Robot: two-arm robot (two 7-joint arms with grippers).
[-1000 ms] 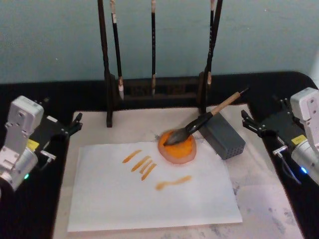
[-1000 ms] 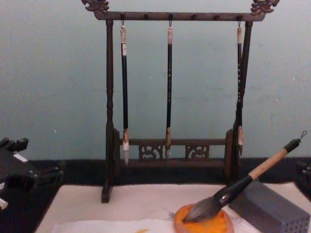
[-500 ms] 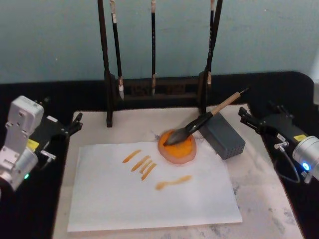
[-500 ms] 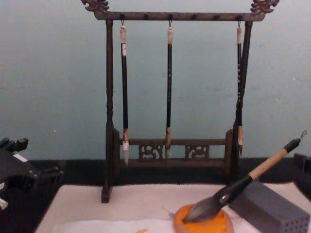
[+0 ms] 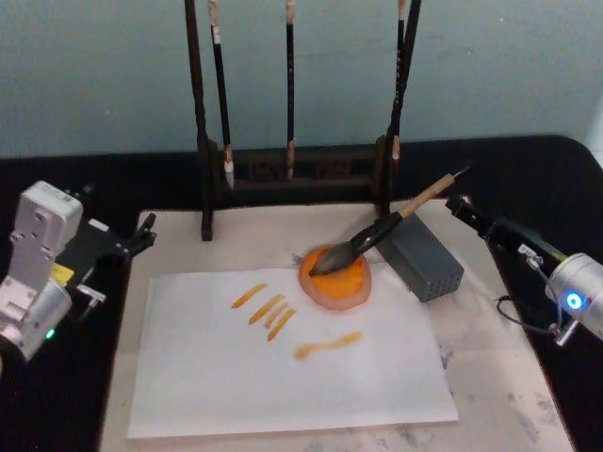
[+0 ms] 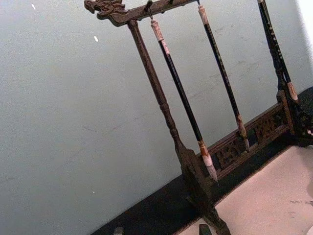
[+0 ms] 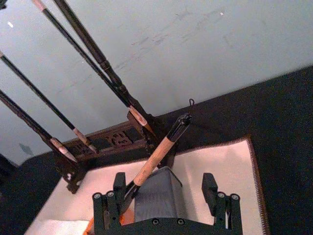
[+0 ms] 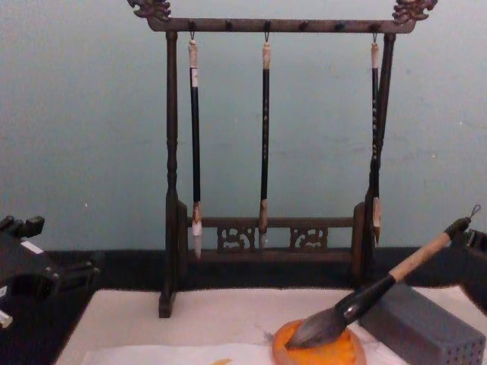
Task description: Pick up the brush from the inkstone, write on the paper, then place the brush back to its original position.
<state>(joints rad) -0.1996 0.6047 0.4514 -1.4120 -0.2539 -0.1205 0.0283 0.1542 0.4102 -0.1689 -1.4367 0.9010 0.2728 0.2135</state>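
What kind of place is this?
Probably a tabletop calligraphy station for a robot: a wooden rack of hanging brushes, a thick brush resting in an orange inkstone, white paper bearing orange strokes. The right gripper hovers by the brush handle; the left gripper sits off to the paper's left.

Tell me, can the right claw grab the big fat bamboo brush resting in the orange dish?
Probably yes. The open right claw sits just to the right and in front of the raised end of the thick bamboo-handled brush, with nothing between them.
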